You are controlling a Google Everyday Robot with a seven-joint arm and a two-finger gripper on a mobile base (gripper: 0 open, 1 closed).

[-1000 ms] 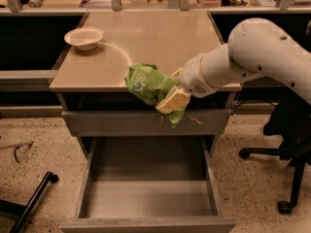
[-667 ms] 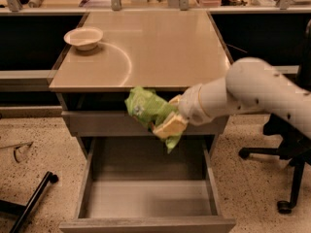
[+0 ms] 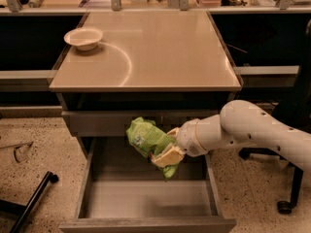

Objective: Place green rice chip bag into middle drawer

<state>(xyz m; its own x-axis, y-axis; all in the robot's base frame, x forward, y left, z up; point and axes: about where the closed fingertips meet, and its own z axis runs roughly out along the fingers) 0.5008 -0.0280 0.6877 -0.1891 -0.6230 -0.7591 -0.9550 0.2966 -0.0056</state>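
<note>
The middle drawer (image 3: 146, 198) stands open below the surface (image 3: 165, 47). Its smooth grey bottom shows from the left wall to the right wall and forward to the front lip, so the box lies open from above. The tool (image 3: 166, 156) hangs over the rear half of that opening, just in front of the closed drawer front (image 3: 97, 123) above it. It is clenched on the green rice chip bag (image 3: 145, 137), its pale fingers pinching the bag's lower right part. The bag is held in the air and tilted. Its top overlaps the lower edge of that drawer front in this view, and a crumpled end hangs below the tool toward the drawer bottom, apart from both side walls. The white arm (image 3: 252, 130) reaches in from the right, crossing above the drawer's right wall. The surface is tan and smooth with straight edges. A white bowl (image 3: 84, 37) sits near its back left corner, well apart from the bag, with a pale curved mark running beside it. The speckled floor (image 3: 39, 149) spreads on both sides of the drawer. A black bar (image 3: 29, 205) lies on it to the left, and a chair base (image 3: 286, 203) stands to the right under the arm.
</note>
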